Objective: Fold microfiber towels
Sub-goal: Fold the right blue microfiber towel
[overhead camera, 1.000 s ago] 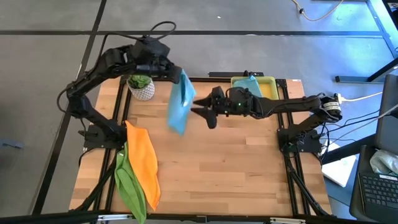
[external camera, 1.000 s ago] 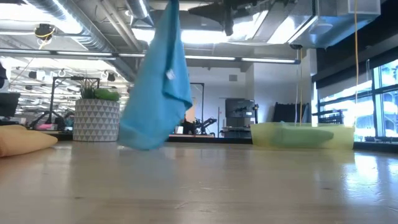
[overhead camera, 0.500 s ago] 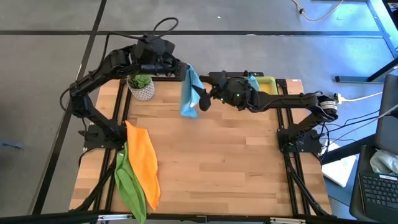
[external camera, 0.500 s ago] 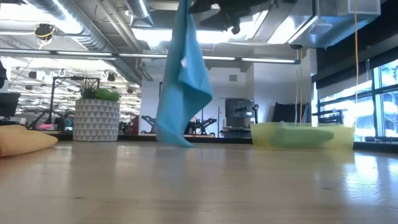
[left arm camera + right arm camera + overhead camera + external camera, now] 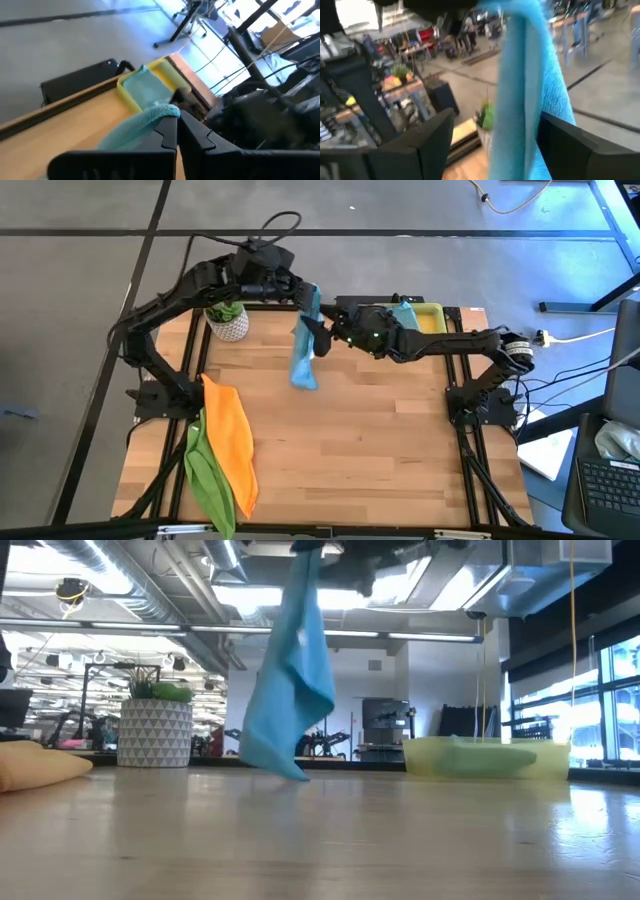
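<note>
A light blue microfiber towel (image 5: 303, 345) hangs over the far middle of the table from my left gripper (image 5: 308, 298), which is shut on its top. The low view shows it hanging long and narrow (image 5: 295, 670). My right gripper (image 5: 505, 145) is open and level. It has reached the hanging towel (image 5: 522, 85) from the table's right, with one finger on either side; I cannot tell whether either finger touches it. An orange towel (image 5: 228, 438) and a lime green towel (image 5: 208, 478) lie at the table's left edge. Another teal towel (image 5: 400, 313) lies in the yellow tray (image 5: 432, 320). My left gripper pinches a bunched top part of the light blue towel (image 5: 162, 112) between its two shut fingers (image 5: 167, 132), which slant down from the table's far left. The towel hangs slack below the gripper. Its lowest tip (image 5: 288, 770) is at about table height; whether it touches, I cannot tell.
A potted plant in a white patterned pot (image 5: 227, 320) stands at the far left, close to my left arm. The yellow tray stands at the far right, behind my right arm. Bare wood (image 5: 370, 450) stretches across the middle and near side.
My left gripper has carried the towel a little toward the table's right, and the towel has swung and now hangs narrower. My right gripper has moved toward the far edge, turned, and come up to the hanging towel.
</note>
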Robot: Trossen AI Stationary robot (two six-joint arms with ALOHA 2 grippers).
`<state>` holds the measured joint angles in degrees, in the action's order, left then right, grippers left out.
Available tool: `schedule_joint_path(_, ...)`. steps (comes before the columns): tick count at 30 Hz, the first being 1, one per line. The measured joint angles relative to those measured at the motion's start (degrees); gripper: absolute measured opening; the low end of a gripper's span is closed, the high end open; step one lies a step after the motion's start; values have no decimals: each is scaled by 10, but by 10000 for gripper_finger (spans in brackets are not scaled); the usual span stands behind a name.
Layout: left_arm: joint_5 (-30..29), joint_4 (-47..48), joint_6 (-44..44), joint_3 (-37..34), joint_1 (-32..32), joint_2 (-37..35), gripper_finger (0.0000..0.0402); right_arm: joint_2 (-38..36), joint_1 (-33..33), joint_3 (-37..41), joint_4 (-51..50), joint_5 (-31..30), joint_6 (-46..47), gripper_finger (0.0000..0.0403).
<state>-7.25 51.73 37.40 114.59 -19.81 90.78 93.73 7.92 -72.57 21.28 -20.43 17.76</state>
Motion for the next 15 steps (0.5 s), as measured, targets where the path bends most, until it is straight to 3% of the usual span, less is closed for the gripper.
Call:
schedule_joint_path(5,19,-35,15,0,14,19,0,21,6,-1,-13,18,-1,246)
schedule_joint_path(15,4,10,5,1,6,-24,0,-38,8,-2,-114,40,-100,201)
